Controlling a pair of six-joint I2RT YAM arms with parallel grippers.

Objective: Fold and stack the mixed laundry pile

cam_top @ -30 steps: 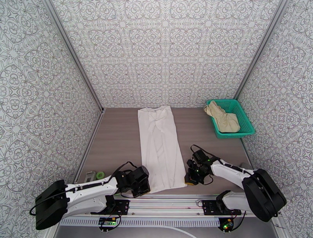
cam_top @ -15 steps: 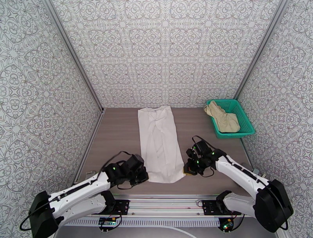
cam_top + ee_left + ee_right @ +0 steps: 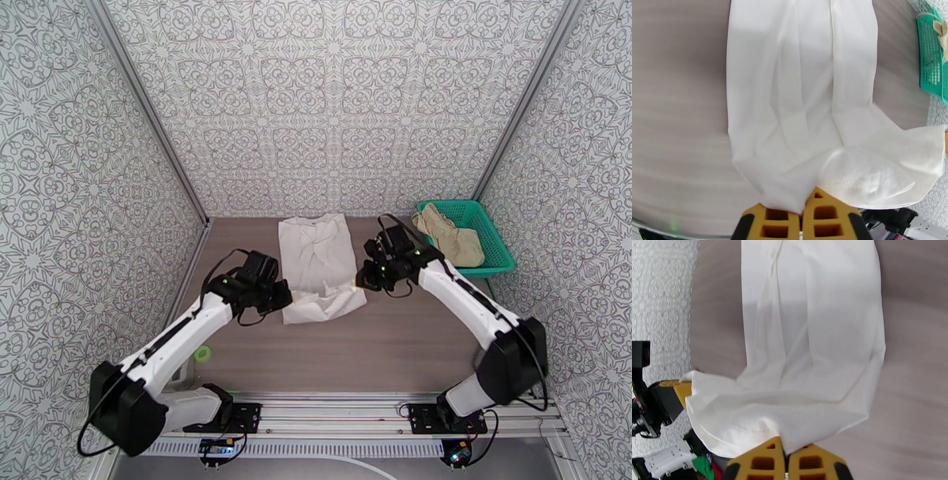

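Left pincer [image 3: 287,298], right pincer [image 3: 363,282] — both clamp T-shirt [image 3: 320,256].

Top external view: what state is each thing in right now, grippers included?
White cloth T-shirt: far part flat on the table, near hem lifted and doubled back.
Beige cloth shorts: crumpled, unfolded, in the basket.
Green plastic mesh basket: upright, holding the shorts.
Left gripper: shut on the hem's left corner.
Right gripper: shut on the hem's right corner.

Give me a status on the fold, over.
Left gripper and right gripper both shut on the T-shirt, near hem corners lifted over its middle. Shorts in the green basket. Nothing in the way.
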